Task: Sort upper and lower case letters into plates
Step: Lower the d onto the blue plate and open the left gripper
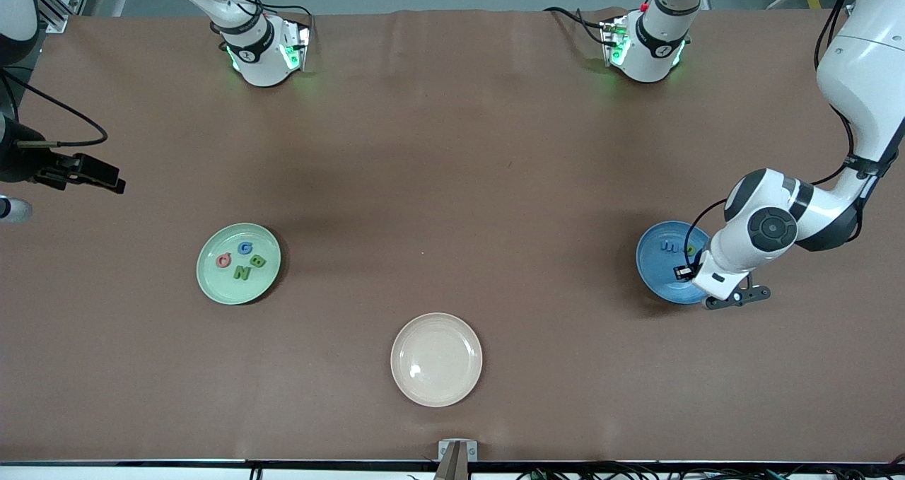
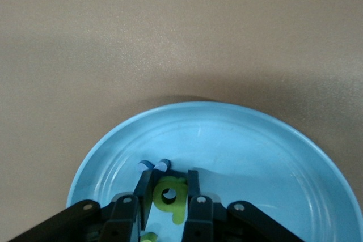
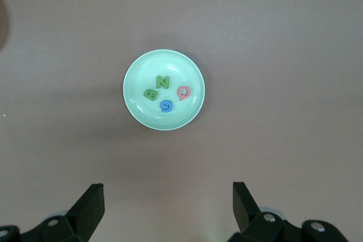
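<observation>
The left hand (image 2: 170,188) hangs low over the blue plate (image 1: 654,271), its fingers pinched tight on a yellow-green letter (image 2: 169,195), a small flat piece with a round hole through it. The step in hand looks like setting this letter down among the lower-case ones: the hand should release close to the plate's floor, so the light piece drops flat and does not bounce over the shallow rim, then rise straight up, clear of the blue letter (image 2: 153,166) just beside its fingertips.

The right hand (image 3: 168,205) waits with fingers spread wide and empty, high over the mint green plate (image 1: 212,282) toward the right arm's end of the counter (image 1: 452,169). That plate holds four chunky capitals: a green N (image 3: 163,82), a green B (image 3: 150,94), a pink Q (image 3: 184,91) and a blue G (image 3: 165,106). Both plates are round, glossy and shallow; the letters look matte and probably soft. A cream plate (image 1: 436,359) lies bare, nearest the front camera.
</observation>
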Controlling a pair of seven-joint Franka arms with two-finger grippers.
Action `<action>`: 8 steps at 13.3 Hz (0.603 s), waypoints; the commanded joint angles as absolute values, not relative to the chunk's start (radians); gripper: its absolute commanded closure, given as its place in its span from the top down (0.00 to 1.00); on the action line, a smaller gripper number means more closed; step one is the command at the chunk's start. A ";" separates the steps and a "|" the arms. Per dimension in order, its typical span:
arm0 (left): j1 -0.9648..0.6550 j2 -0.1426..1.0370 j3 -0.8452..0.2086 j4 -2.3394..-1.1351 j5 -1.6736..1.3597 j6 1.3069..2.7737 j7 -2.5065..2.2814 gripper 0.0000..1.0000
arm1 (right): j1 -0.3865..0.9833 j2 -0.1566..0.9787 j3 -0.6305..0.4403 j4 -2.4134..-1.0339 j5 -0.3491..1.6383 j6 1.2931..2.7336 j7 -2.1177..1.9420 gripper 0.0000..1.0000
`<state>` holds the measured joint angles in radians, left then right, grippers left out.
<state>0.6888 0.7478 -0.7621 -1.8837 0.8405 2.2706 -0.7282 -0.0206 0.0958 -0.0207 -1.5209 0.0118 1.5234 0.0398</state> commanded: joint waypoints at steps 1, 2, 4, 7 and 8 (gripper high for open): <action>0.684 0.755 -0.756 -1.867 0.859 2.276 -0.713 0.25 | -0.040 0.048 0.005 -1.582 0.006 1.540 0.044 1.00; 0.684 0.752 -0.756 -1.867 0.859 2.276 -0.713 0.48 | -0.034 0.034 0.005 -1.597 0.006 1.543 0.044 1.00; 0.687 0.739 -0.765 -1.867 0.857 2.276 -0.719 0.91 | -0.006 0.009 0.000 -1.630 0.006 1.549 0.046 1.00; 0.696 0.694 -0.807 -1.859 0.842 2.264 -0.732 1.00 | 0.006 -0.002 -0.003 -1.637 0.003 1.554 0.046 1.00; 0.698 0.665 -0.819 -1.859 0.824 2.255 -0.733 1.00 | 0.006 -0.002 -0.003 -1.637 0.003 1.552 0.046 1.00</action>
